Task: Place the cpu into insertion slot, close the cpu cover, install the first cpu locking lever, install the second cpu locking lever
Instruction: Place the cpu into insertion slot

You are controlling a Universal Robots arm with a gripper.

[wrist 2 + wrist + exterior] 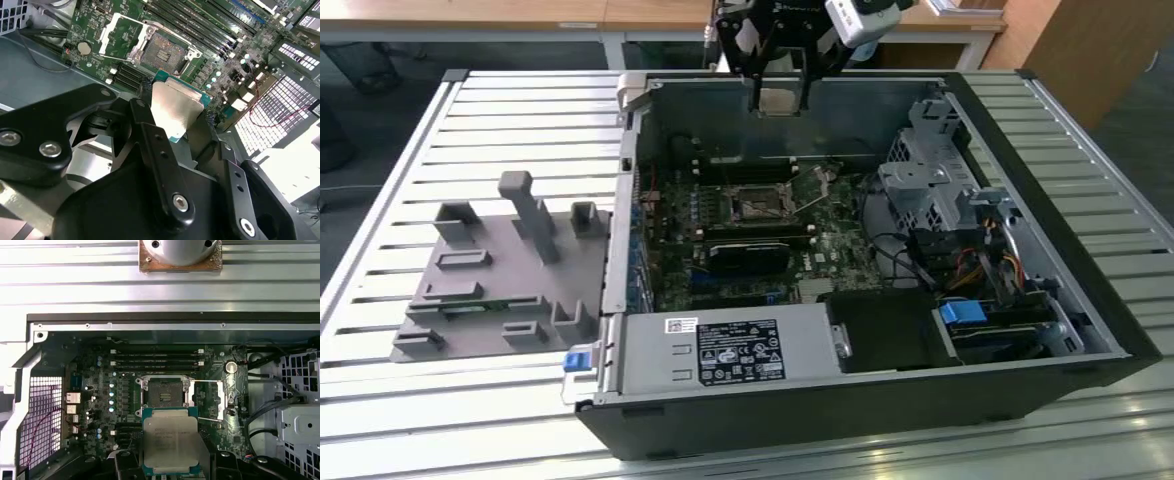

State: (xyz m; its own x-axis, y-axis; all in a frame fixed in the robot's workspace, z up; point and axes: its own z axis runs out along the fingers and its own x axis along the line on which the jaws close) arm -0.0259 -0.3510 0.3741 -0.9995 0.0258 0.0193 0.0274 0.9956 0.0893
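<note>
My gripper [778, 98] hangs above the open computer case [1067, 290], shut on the cpu [778, 101], a flat square chip with a silver-grey top. Both wrist views show the cpu [175, 107] [170, 440] clamped by its edges between the black fingers [145, 130]. Below it lies the insertion slot [757, 203] [164, 392] [162, 47], a dark square socket in the green board, bare and uncovered. The cpu cover [207, 400] [117, 32], a silvery frame plate, is swung open beside the slot. The cpu is well clear of the socket.
A grey fixture [494, 270] with upright holders rests on the slatted table at the exterior view's left. Inside the case are a power supply [720, 350], a metal drive cage [934, 190] with cables, memory slots [157, 360] and a black card [747, 255] close to the socket.
</note>
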